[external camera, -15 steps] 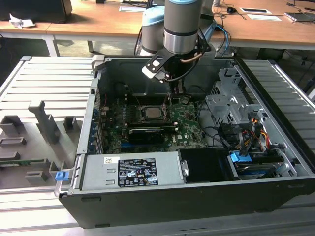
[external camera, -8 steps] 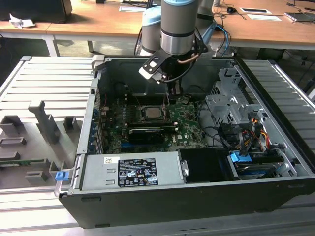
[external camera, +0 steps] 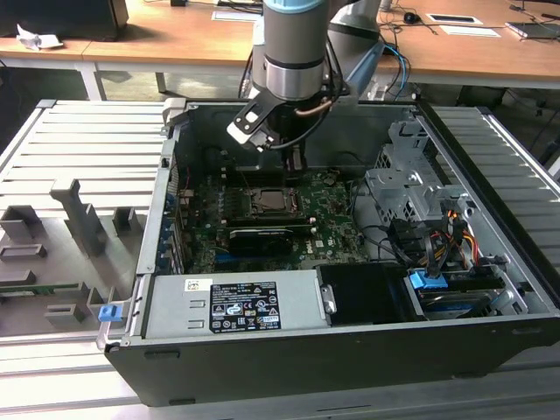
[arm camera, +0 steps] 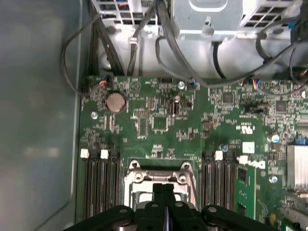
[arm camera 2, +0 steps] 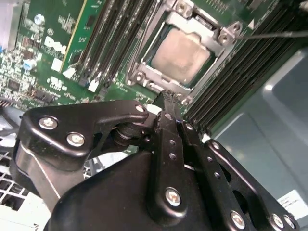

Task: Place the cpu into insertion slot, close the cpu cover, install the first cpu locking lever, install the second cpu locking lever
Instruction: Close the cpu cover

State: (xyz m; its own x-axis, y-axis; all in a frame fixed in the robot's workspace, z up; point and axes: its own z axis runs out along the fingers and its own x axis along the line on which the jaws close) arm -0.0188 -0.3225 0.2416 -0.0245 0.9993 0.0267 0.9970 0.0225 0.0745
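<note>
The cpu (arm camera 2: 182, 52) is seen seated flat in the slot (external camera: 271, 201) on the green board (arm camera: 192, 139) inside the open case (external camera: 350, 359). Its pale face shows through the window of the cover (arm camera 2: 220, 48), which is judged to be laid down over it. The pincer (arm camera 2: 166, 97) is pressed together and nothing is pinched. In both wrist views its two black fingers are seen side by side with barely a seam between them. The relation that matters is a close one. In the second wrist view the tip is placed just beside one edge of the cover, near a corner of the frame, and whether metal is touched cannot be told. In the exterior view the pincer (external camera: 297, 164) is hung over the far side of the slot, so the slot lies from it toward the camera and a little toward the exterior view's left. The slot is flanked on two sides by rows of memory slots (arm camera 2: 108, 43), whose long axis runs parallel to the cover's side edges. A thin metal rod (arm camera 2: 274, 34) is seen reaching out from a corner of the cover across one row of memory slots. It is judged to be a locking lever not yet latched, though its far end is cut off. With the chip placed and the cover down, the levers are judged to be the work in hand.
</note>
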